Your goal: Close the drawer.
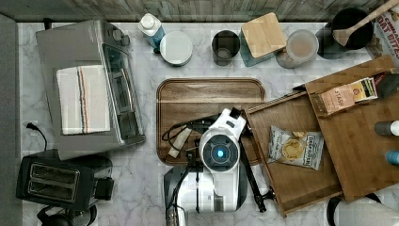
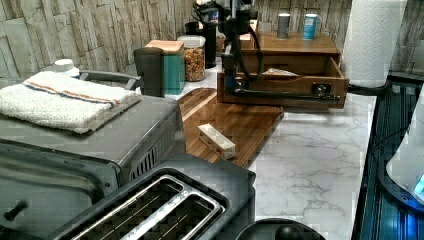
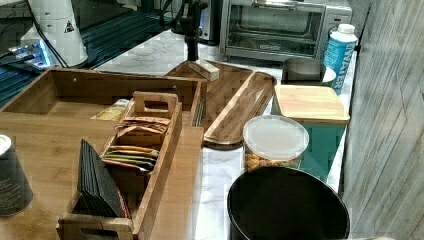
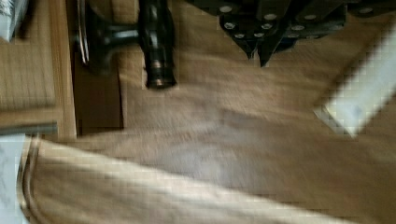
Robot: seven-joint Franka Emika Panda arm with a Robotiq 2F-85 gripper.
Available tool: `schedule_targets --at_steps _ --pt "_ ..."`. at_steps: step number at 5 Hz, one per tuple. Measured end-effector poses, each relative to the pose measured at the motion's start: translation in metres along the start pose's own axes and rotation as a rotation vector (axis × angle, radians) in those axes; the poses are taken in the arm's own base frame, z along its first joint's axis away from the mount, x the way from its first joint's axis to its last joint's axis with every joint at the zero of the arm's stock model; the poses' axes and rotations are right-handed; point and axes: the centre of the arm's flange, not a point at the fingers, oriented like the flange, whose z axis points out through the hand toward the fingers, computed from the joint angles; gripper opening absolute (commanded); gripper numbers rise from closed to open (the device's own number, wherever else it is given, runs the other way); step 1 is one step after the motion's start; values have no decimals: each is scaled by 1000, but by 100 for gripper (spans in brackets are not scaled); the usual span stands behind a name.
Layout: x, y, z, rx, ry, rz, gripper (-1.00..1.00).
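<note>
1. Toaster slots (image 2: 150, 210) are sitting nearest the lens in the lower left of the left view, with a toaster oven (image 2: 100, 135) and a folded towel (image 2: 65, 100) behind them.
2. Further back, the drawer (image 2: 282, 82) is standing pulled out from its cabinet (image 2: 300, 45) in the upper middle of the left view; in the top view the drawer (image 1: 301, 179) is lying right of centre, holding a snack bag (image 1: 295, 148).
3. A dark bar handle (image 2: 280, 95) is running along the drawer front; in the top view its long axis is running nearly from top to bottom of the frame, slightly tilted.
4. The gripper (image 4: 257, 46) is hanging over the serving tray (image 1: 188, 96), just beside the handle's end, with its jaws looking nearly together and holding nothing.
5. A pale block (image 4: 359, 100) is lying on the tray near the gripper.
6. Judging from this, the drawer front is lying toward the top view's right of the jaws, so closing is calling for a push rightward, square to the handle's axis.
</note>
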Motion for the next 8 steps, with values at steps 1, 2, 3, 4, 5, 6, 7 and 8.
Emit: schedule_targets --at_steps 1,2,3,4,5,6,7,8 --pt "-25 -3 17 -5 -51 -20 -100" --pt "-53 -6 32 -4 -86 -29 -100" --pt "-75 1 48 -8 -114 -92 -100" --pt "-92 22 62 -12 -126 -151 -100" --pt "-101 47 67 -5 -129 -131 -100" --pt "-101 54 63 -13 -99 -118 -100" --pt "-95 57 55 -26 -63 -161 -100" --pt "-96 64 54 -16 -74 -183 -100"
